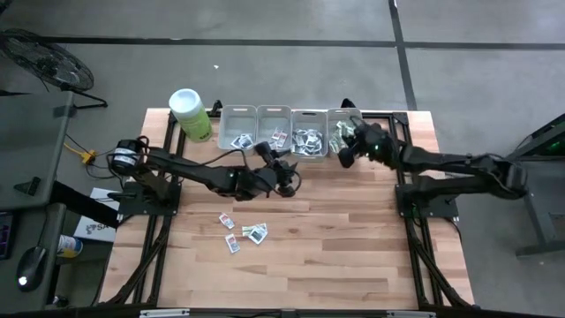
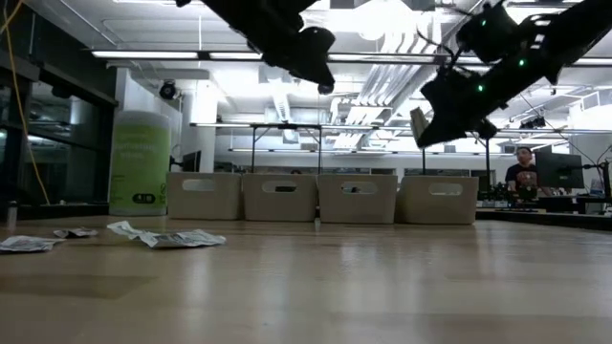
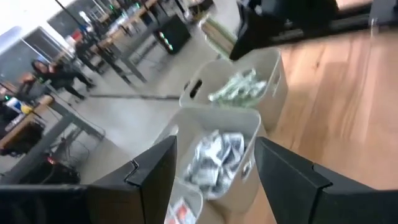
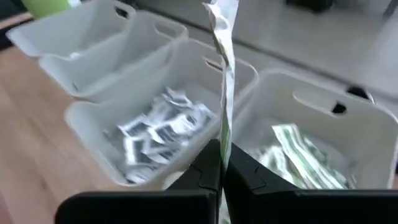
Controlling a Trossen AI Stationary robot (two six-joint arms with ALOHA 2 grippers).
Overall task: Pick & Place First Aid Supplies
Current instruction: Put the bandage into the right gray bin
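A: What is the right end effector [image 4: 221,163] carrying?

B: It is pinching a green-and-white strip packet [image 4: 224,68] between fully closed fingers, so the strip is standing up edgewise out of the tips. It is hanging above the row of grey bins [image 1: 291,132], close to the bin at the right end [image 4: 323,134], which is already holding other green-and-white strips [image 4: 298,158]. I am judging that it is lining up a drop there, sorting like with like.

A: And the neighbouring bin?

B: That one [image 4: 134,134] is filling with squarish white packets [image 4: 158,127], so each bin seems to be taking one kind.

A: What is the left end effector [image 3: 214,165] doing?

B: Its fingers are standing wide apart with nothing between them. In the overhead view it [image 1: 287,177] is sitting just in front of the bins, near the middle of the row, and its own camera is looking down at the white packets bin [image 3: 217,155]. Open and empty in front of the bins, it has probably just handed the strip to the right end effector.

A: How much is waiting to be picked?

B: A small scatter of loose packets [image 1: 243,231] is lying flat on the wooden surface [image 1: 353,256], well apart from the bins, in front of the left arm. The lime-green canister [image 1: 190,113] is standing at the left end of the row, not in play.
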